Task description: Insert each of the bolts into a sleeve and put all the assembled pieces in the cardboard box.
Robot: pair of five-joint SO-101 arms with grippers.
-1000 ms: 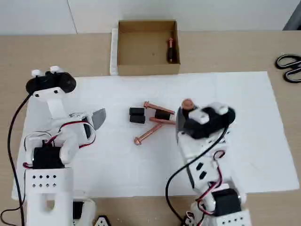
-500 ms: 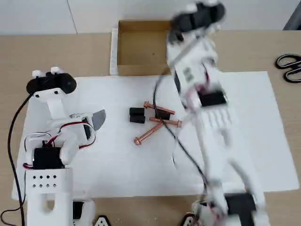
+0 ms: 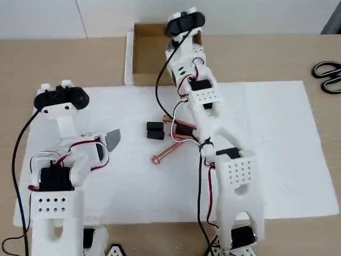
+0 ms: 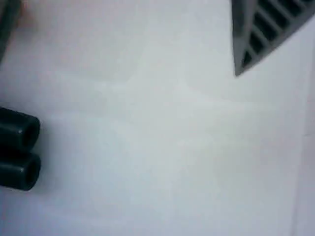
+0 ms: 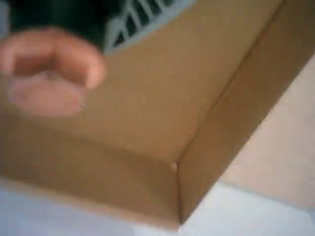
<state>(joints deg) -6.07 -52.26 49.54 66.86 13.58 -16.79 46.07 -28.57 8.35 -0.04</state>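
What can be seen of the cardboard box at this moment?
The cardboard box is brown, squarish, open-topped, with low upright walls and a plain floor. It stands on the wooden table at the far edge of the white sheet, a white strip along one side. The right arm extends over it, covering part; its wrist view shows an inside corner and a copper bolt held over the floor.

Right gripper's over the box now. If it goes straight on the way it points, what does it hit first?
Most likely the floor of the cardboard box, near an inside corner. The right gripper holds the bolt above it, though depth is unclear.
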